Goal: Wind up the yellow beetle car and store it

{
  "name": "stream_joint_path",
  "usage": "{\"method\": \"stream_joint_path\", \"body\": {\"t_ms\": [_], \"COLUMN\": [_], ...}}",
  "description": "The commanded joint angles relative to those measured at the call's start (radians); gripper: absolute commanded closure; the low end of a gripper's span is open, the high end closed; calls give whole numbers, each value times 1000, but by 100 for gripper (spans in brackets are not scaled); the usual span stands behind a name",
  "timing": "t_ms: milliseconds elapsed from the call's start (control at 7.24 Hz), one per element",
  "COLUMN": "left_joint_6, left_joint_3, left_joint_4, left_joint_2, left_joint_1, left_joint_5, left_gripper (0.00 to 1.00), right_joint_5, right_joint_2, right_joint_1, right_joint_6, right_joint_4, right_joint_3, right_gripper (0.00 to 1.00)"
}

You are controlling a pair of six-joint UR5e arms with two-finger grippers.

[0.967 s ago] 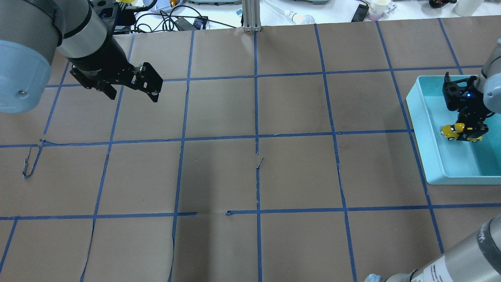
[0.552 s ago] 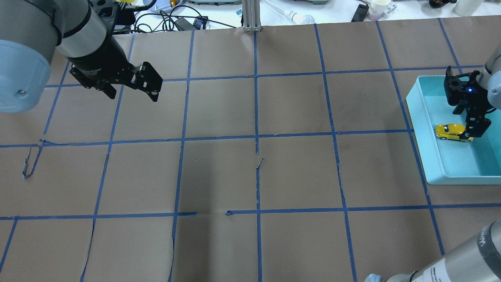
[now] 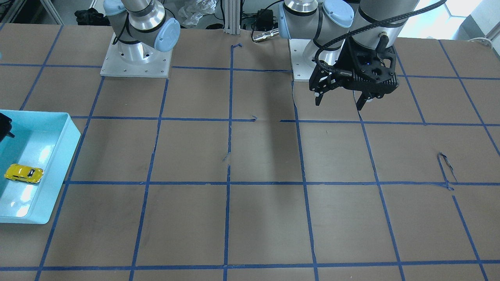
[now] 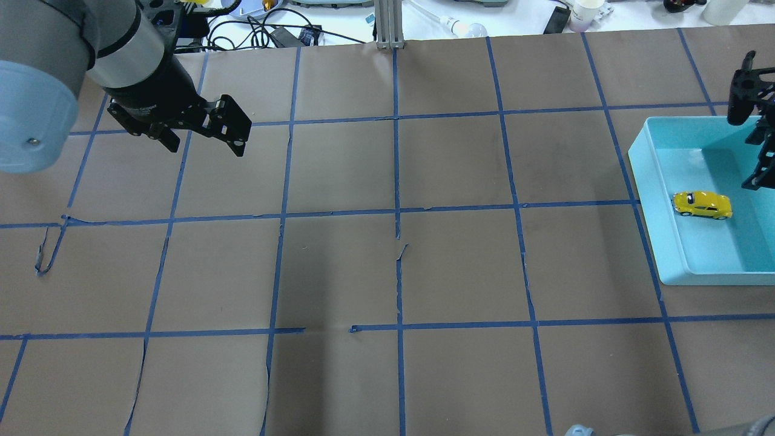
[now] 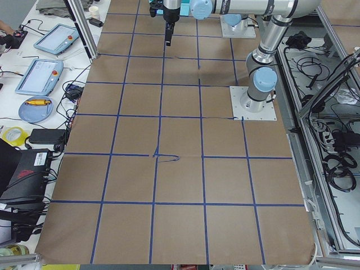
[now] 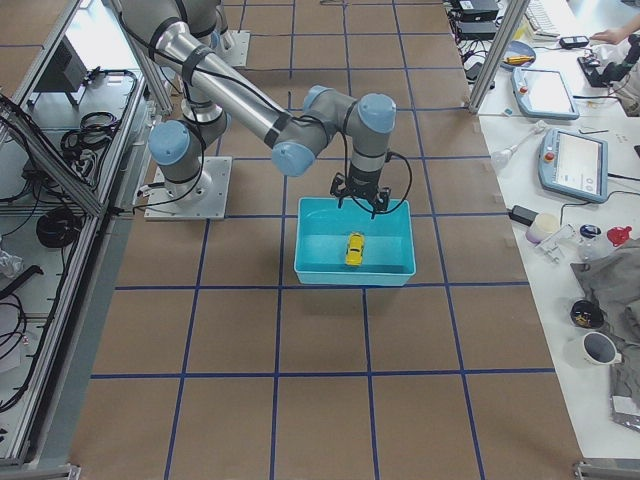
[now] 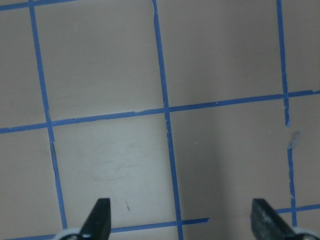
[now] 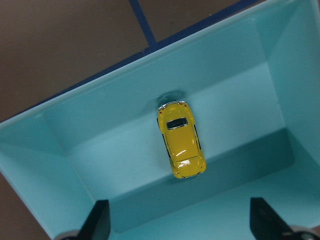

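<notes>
Car (image 8: 181,147), small glossy yellow beetle-shaped toy, lies free on floor of shallow turquoise plastic tray (image 4: 643,200), directly below right pincer (image 8: 181,222), fingers apart. Left pincer (image 3: 338,102) likewise spread, well apart from car.

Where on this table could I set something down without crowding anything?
The middle of the brown paper table is bare, from under the left end effector across to the teal bin. The near rows of taped squares are free. It is crowded only at the bin: the yellow beetle car lies inside, the right end effector open overhead.
</notes>
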Motion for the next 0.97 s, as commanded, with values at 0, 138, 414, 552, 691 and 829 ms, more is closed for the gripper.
{"method": "stream_joint_path", "body": {"t_ms": [0,138,414,552,691,829], "left_joint_6": [0,0,0,0,0,0], "left_joint_3": [0,0,0,2,0,0], "left_joint_4": [1,1,1,1,1,1], "left_joint_2": [0,0,0,0,0,0], "left_joint_1": [0,0,0,0,0,2], "left_joint_5": [1,1,1,1,1,1], "left_gripper": [0,0,0,0,0,0], "right_joint_5": [100,159,173,176,168,156], "right_joint_2": [-55,-95,-134,-140,-138,-146], "right_joint_1": [8,32,177,259,345,400], "right_joint_6": [511,745,1185,1298,1337,1459], "right_joint_4": [101,226,351,350,350,351], "right_joint_3": [-2,-35,-95,-107,-121,-124], "right_gripper": [0,0,0,0,0,0]}}
